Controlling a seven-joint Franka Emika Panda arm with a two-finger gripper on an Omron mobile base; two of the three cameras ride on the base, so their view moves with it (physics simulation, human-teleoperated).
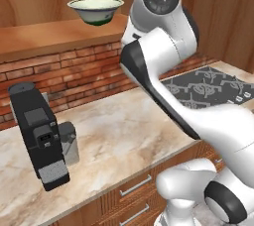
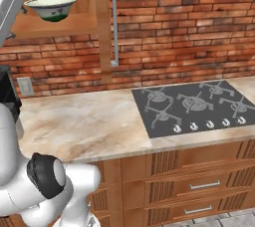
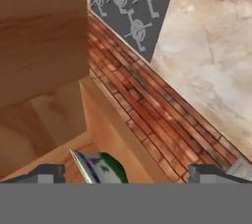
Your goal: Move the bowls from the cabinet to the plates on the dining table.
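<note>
the gripper (image 3: pixel 125 178) is held wide apart and grasps nothing, its two tips still short of the pale cream-green bowl (image 3: pixel 101 169), which sits on the open cabinet (image 1: pixel 59 34) shelf near the front edge. if the rim is nudged during the approach, the bowl could be pushed off the shelf onto the counter (image 1: pixel 124 131) below. the bowl stands upright, mouth up, round with no long axis

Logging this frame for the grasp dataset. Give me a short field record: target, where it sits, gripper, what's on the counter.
target: pale cream-green round bowl
location: on the shelf of the open brown wooden wall cabinet, upright
gripper: gripper open, fingertips still short of the bowl's rim, not closed on it
counter: beige marble counter with black coffee machine and built-in black hob
backdrop: red brick wall
</note>
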